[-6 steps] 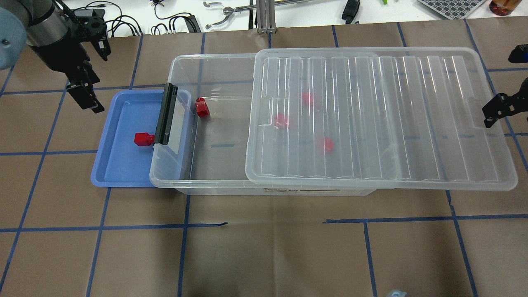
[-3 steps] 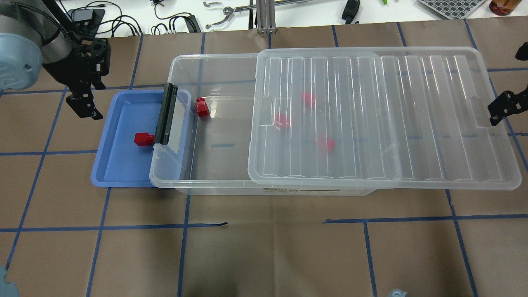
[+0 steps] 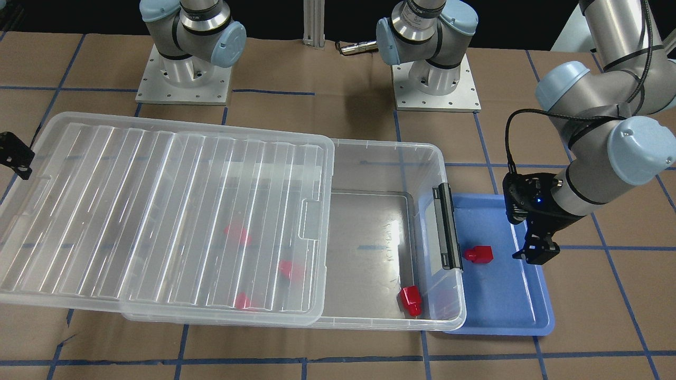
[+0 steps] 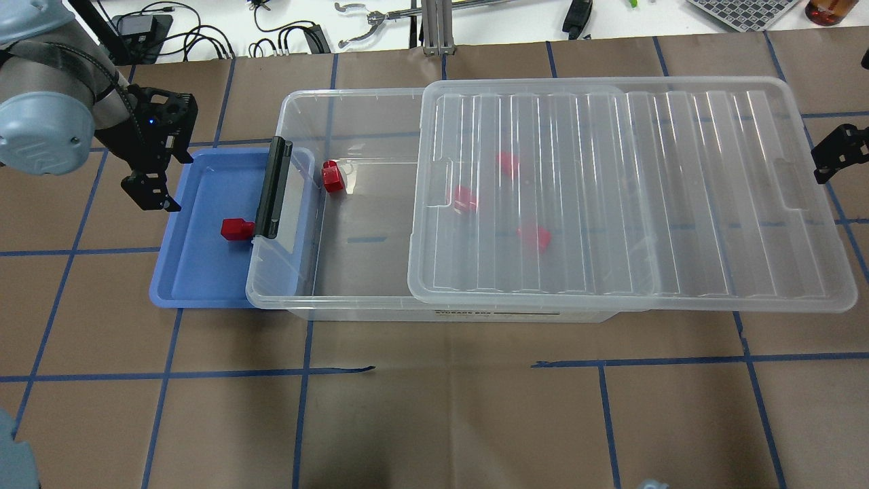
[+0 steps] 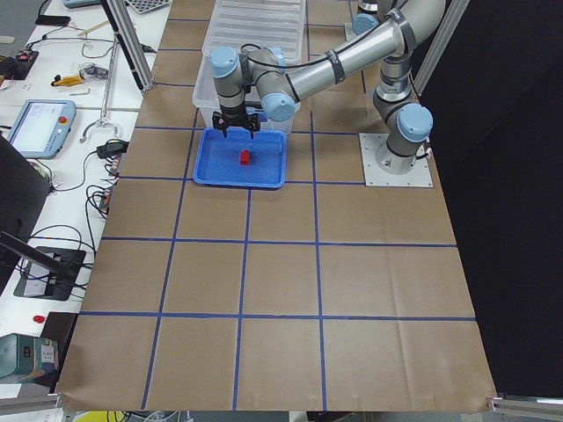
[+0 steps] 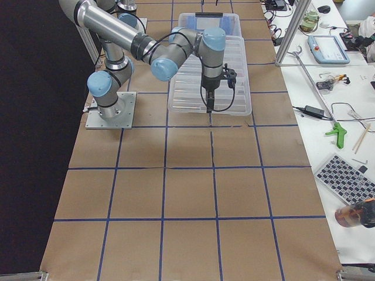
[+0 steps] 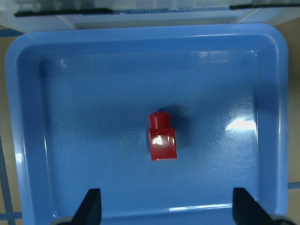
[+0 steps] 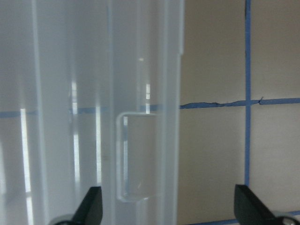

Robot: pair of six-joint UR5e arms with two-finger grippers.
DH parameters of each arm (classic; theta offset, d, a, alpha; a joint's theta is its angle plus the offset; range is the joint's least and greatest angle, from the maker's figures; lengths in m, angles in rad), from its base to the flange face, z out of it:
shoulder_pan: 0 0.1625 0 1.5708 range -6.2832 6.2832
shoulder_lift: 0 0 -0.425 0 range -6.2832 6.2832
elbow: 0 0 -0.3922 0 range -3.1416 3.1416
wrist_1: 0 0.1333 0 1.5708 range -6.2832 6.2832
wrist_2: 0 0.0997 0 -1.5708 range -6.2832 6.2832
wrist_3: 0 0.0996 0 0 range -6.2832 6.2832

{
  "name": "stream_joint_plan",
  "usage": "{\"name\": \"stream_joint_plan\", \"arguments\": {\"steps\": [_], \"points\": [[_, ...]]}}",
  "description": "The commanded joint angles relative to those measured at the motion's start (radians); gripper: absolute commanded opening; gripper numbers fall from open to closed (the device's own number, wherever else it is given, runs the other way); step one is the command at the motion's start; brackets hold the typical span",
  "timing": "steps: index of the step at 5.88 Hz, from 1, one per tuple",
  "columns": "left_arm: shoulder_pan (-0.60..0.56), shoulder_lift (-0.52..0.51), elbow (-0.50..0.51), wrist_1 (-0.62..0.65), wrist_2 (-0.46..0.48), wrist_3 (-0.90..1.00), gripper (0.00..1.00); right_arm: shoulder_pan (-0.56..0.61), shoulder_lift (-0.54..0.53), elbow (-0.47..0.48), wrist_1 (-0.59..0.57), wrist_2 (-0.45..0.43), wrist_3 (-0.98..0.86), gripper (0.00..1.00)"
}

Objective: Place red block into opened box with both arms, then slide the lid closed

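Observation:
A red block (image 4: 236,229) (image 3: 478,254) lies in the blue tray (image 4: 204,272), close to the box's black bar (image 4: 271,190). My left gripper (image 4: 153,193) (image 3: 538,253) hangs open over the tray's outer edge. In the left wrist view the block (image 7: 162,142) sits just ahead of that gripper (image 7: 168,211). The clear box (image 4: 360,272) is open at its left end. The ribbed lid (image 4: 679,204) covers the rest and overhangs to the right. My right gripper (image 4: 838,153) (image 8: 168,206) is open at the lid's right end, above its tab (image 8: 136,157).
One more red block (image 4: 333,176) lies in the open part of the box, and three show through the lid (image 4: 464,198). The tray's right side is tucked under the box's end. Cables and tools lie on the white bench (image 4: 380,27) beyond the table.
My left gripper has swung in toward the blue tray's outer edge. The right gripper has drawn back from the lid's right end, and the lid has shifted slightly right.

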Motion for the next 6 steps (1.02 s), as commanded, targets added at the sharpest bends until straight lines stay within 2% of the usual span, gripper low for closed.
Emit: {"name": "stream_joint_plan", "arguments": {"steps": [1,2,3,4,5,6], "points": [[0.0,-0.071,-0.004,0.015,-0.01,0.044,0.98,0.186,-0.026,-0.073,0.155,0.002,0.216,1.0],[0.003,-0.1,-0.004,0.05,-0.01,0.015,0.98,0.265,-0.026,-0.108,0.232,0.002,0.297,1.0],[0.0,-0.116,-0.006,0.099,-0.007,-0.098,0.98,0.349,-0.028,-0.125,0.26,0.003,0.388,1.0],[-0.007,-0.125,-0.045,0.114,-0.007,-0.131,0.98,0.446,-0.029,-0.131,0.26,0.019,0.501,1.0],[-0.001,-0.102,-0.131,0.203,-0.004,-0.129,0.98,0.494,-0.022,-0.159,0.272,0.055,0.564,1.0],[0.001,-0.113,-0.148,0.26,-0.002,-0.129,0.98,0.496,-0.025,-0.174,0.315,0.068,0.562,1.0]]}}
